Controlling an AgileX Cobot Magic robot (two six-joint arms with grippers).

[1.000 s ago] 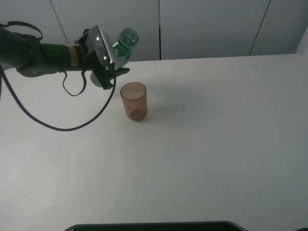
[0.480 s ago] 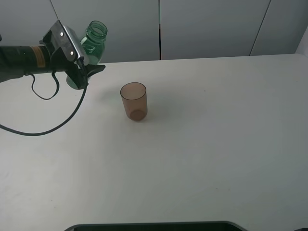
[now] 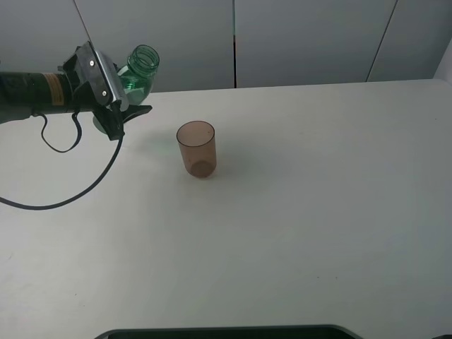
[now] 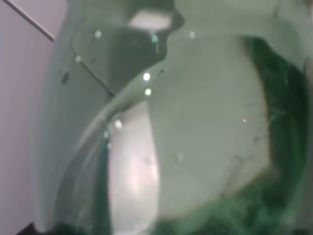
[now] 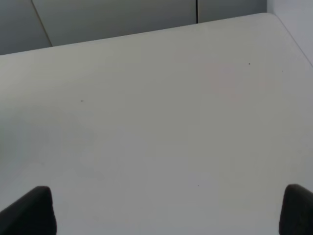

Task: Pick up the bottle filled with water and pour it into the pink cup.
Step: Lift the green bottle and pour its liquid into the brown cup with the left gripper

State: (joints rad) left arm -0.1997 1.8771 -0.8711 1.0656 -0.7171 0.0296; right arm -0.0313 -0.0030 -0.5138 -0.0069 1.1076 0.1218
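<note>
Currently the white table [image 3: 318,212] fills most of my overhead view, with grey wall panels [image 3: 304,35] behind it. My left arm [image 3: 35,92] reaches in level from the left edge at the back of the table, and a black cable [image 3: 70,194] hangs off it in a loop down to the surface.

The left gripper [image 3: 123,113] is clamped on the bottle [image 3: 138,70], which is lifted clear of the table at the back left. It is tilted, with the uncapped neck pointing up and to the right. Through the left wrist camera the bottle [image 4: 195,137] blocks nearly everything: green-tinted plastic with droplets on it, too close and blurred for me to judge how much water it holds.

The pink cup [image 3: 196,148] stands upright on the table to the right of the bottle and nearer the front, apart from it and from the gripper.

In the right wrist view, the right gripper [image 5: 164,213] has its jaws wide apart over bare table, holding nothing.
</note>
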